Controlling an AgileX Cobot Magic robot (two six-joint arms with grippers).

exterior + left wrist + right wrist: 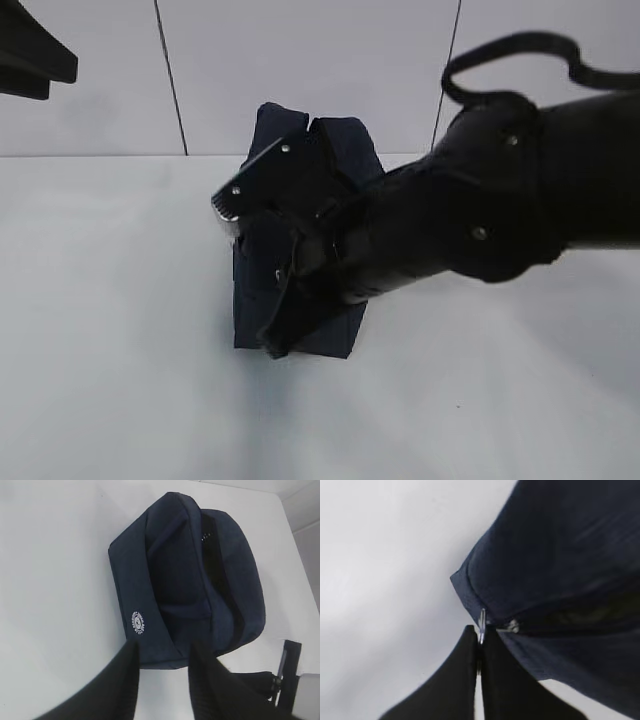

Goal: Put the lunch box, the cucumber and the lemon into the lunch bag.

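The white counter (110, 330) carries the navy lunch bag (185, 580) in its middle. The left claw (162, 652) is spread high up, well away from the bag. The right claw (480, 640) pinches the silver zipper pull (482, 622).

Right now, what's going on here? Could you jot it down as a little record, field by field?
Surface: white table
Main object: dark navy lunch bag, partly unzipped
Right gripper: shut on the silver zipper pull at the bag's corner
Left gripper: fingers apart, empty, high above the table, well away from the bag
Lunch box, cucumber, lemon: not visible in any view
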